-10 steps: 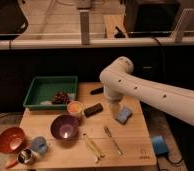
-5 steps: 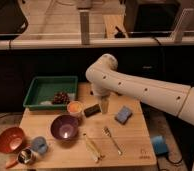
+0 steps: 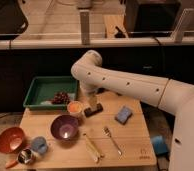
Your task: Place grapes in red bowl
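Observation:
The grapes [image 3: 61, 97] are a dark purple-red cluster lying in the right part of the green tray [image 3: 40, 90] at the table's back left. The red bowl [image 3: 10, 139] sits empty at the front left corner of the wooden table. My white arm reaches in from the right, bends at an elbow above the tray's right edge and points down. My gripper [image 3: 92, 104] hangs at its end just right of the tray, a little right of the grapes and over a small black object [image 3: 93, 111]. The object is partly hidden by the gripper.
An orange cup [image 3: 75, 106] and a purple bowl [image 3: 65, 127] stand between the tray and the front edge. A blue cup [image 3: 39, 145] and a metal cup [image 3: 25, 156] sit by the red bowl. A blue sponge [image 3: 123, 115], a fork [image 3: 112, 140] and a yellow utensil [image 3: 91, 147] lie to the right.
My arm has swung left across the table, bringing the elbow and gripper from the table's middle toward the right edge of the green tray. The objects have not moved.

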Robot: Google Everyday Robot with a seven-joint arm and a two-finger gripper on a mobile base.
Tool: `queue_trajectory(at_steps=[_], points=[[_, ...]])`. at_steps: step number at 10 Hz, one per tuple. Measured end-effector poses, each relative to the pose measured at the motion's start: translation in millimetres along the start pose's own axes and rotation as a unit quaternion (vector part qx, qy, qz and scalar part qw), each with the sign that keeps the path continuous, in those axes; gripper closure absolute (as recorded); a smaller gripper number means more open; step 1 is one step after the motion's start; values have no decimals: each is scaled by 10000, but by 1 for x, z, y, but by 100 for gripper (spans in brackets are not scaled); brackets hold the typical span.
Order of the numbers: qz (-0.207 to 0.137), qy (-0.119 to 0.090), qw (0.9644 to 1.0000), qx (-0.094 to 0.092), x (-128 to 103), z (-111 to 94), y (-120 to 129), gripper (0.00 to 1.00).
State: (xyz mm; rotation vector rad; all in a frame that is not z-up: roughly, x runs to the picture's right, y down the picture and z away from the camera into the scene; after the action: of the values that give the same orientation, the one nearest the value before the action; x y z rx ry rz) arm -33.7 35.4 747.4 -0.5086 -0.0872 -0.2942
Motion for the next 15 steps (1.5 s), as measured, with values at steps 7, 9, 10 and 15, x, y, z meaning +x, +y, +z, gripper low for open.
queue_trajectory(at_steps=[7,9,10,15], points=[[-92,-34,9999,18,-36,18,-28,20],[-106,-58,9999,38,-45,24,-36,20],[-120,-76,9999,51,-50,26,-40,20],[-46,-159,9998,129,-54,43,-55,20]])
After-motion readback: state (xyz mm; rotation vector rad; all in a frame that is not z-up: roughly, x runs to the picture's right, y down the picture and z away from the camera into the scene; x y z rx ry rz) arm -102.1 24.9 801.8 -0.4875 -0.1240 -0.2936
